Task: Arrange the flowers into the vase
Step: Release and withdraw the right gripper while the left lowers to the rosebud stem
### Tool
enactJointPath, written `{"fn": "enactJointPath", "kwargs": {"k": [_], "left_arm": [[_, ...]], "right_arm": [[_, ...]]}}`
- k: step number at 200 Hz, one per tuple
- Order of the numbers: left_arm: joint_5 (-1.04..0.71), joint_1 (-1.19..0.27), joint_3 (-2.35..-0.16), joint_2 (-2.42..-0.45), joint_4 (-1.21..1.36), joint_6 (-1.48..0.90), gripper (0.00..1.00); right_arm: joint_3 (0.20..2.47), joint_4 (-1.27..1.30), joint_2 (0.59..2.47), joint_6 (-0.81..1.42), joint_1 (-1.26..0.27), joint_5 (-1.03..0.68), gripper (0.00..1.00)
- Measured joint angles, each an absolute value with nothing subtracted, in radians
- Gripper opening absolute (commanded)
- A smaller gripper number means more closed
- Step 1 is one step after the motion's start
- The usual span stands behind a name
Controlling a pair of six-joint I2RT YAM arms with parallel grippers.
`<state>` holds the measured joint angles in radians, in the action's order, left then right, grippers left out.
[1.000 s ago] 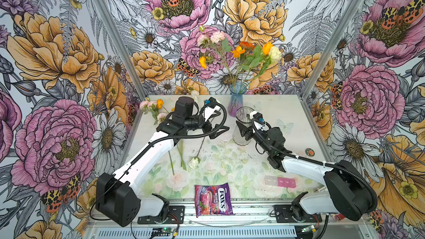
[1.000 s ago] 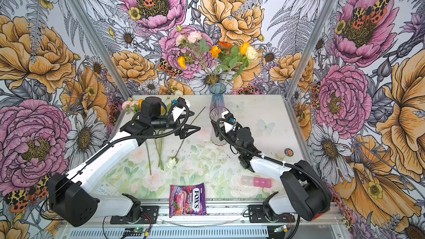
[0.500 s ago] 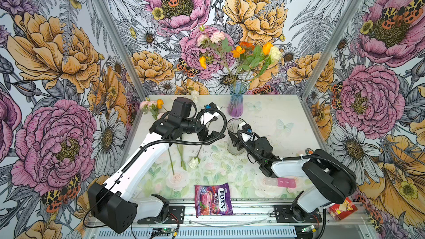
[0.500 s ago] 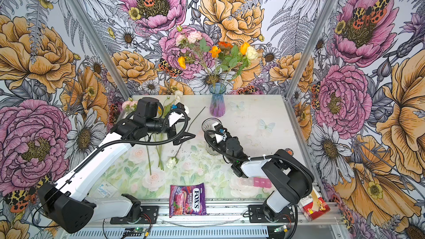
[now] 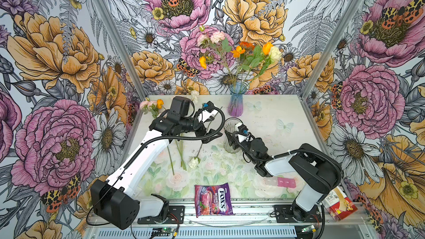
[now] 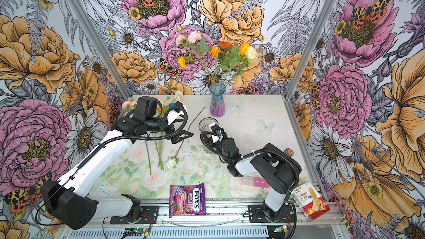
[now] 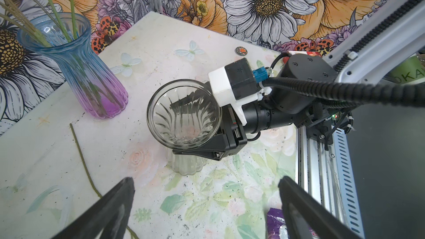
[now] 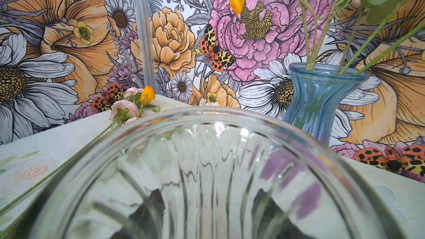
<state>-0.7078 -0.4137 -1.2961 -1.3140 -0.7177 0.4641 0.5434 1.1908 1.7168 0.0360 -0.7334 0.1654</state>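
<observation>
Right arm has swung the clear ribbed glass vase (image 5: 231,125) away from the blue-to-purple glass vase (image 5: 235,104), down and left toward frame centre in both top views. With the arm's base turned, a red-and-white bandage box (image 5: 340,205) now shows at lower right. Grip: right jaws clamp the clear vase (image 7: 184,120) at its narrow neck, just under the flared rim; the vase is upright and empty. Other arm: left jaws are spread wide with nothing between them, left of the clear vase and over loose green stems on the pale printed tabletop (image 5: 276,111). Task flowers (image 5: 241,51): one group of pink, orange and cream heads stands in the blue-to-purple vase at upper centre of the tabletop. A pink-and-orange cluster (image 5: 151,105) lies at the tabletop's upper left corner. A white rose (image 5: 193,163) lies below the left jaws, its stem running up-frame.
</observation>
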Motion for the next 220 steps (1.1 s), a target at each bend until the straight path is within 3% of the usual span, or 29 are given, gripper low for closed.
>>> {"fn": "enactJointPath", "kwargs": {"k": [108, 170, 198, 220], "left_arm": [[-0.711, -0.407, -1.296, -1.318, -0.719, 0.464, 0.99], [-0.720, -0.401, -1.296, -1.319, -0.719, 0.464, 0.99], [-0.721, -0.394, -1.304, -1.320, -0.722, 0.460, 0.99], [-0.653, -0.380, -1.322, -1.340, -0.699, 0.414, 0.99]], "right_arm": [[0.543, 1.196, 1.716, 0.061, -0.727, 0.172, 0.77], [0.543, 1.202, 1.694, 0.062, -0.725, 0.172, 0.88], [0.543, 1.159, 1.656, 0.059, -0.725, 0.168, 0.99], [0.539, 1.075, 1.591, 0.059, -0.725, 0.161, 0.99]]}}
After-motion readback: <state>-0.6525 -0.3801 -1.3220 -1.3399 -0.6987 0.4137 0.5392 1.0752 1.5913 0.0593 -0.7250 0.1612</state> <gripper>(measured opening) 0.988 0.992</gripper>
